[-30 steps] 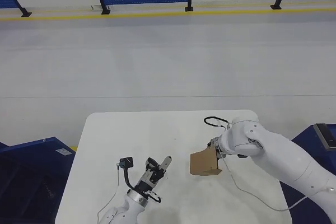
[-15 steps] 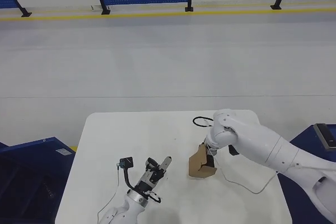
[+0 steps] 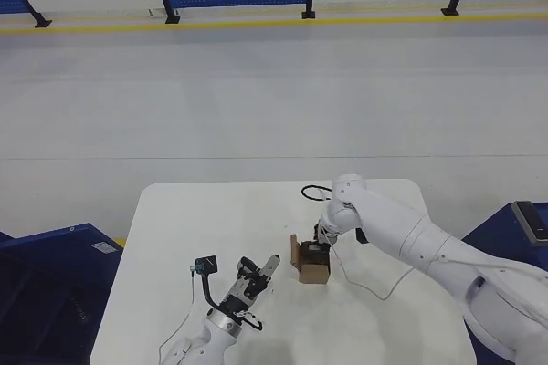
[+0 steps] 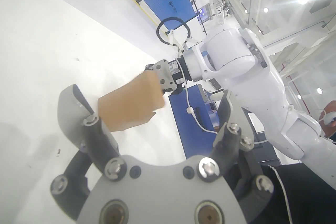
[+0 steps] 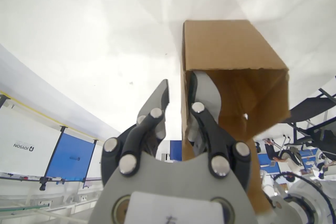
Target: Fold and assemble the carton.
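Carton (image 3: 312, 263): brown corrugated cardboard, matt, formed into an open rectangular tube with creased edges and one flap standing up at its side. It is located on the white table (image 3: 210, 219), right of centre and towards the near half. In the right wrist view a ragged cut edge is noted along the open mouth, and a loose flap is seen folded inward.

Right gripper (image 5: 181, 80): grey metal fingers with dark pads are set narrowly apart, astride one carton wall. The inner finger (image 5: 207, 88) is seen inside the tube, lying against the wall. The outer finger (image 5: 157, 99) is seen just outside, with a thin gap of light between it and the cardboard. The wall is therefore not seen to be clamped.

Left gripper (image 3: 265, 266): positioned low over the table, near the carton but apart from it. Its jaws are spread wide and nothing is held between them.
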Controlling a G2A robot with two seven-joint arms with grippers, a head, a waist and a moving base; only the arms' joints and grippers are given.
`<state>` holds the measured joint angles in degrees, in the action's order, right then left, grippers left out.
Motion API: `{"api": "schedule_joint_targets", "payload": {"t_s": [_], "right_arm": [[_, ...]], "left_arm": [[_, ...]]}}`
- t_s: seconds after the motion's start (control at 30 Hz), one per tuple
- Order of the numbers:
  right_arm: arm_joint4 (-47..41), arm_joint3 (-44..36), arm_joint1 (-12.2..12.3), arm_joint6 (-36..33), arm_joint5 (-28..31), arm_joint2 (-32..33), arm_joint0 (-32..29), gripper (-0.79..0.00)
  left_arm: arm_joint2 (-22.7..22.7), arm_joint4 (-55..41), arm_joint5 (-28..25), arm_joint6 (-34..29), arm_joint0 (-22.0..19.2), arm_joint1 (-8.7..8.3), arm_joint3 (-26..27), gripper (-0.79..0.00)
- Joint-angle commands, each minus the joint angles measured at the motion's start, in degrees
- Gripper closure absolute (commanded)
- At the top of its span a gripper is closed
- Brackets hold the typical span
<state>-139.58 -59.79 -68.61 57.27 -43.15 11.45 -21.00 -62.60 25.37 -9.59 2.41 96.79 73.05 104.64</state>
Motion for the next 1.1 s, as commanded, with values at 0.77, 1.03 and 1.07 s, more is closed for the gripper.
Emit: {"api": "schedule_joint_targets", "payload": {"t_s": [0.77,1.03,1.07], "right_arm": [[97.6,-26.9,27.7,-77.2,28.1,34.2,-26.2,-0.785],[101.9,-23.7,28.6,-83.5,44.4,37.4,-30.4,-0.785],[101.9,-23.7,28.6,-83.5,44.4,37.4,-30.4,-0.785]], "left_arm": [[0.0,0.0,0.0,0.0,0.0,0.0,0.0,-0.785],[0.0,0.0,0.0,0.0,0.0,0.0,0.0,-0.785],[0.0,0.0,0.0,0.0,0.0,0.0,0.0,-0.785]]}}
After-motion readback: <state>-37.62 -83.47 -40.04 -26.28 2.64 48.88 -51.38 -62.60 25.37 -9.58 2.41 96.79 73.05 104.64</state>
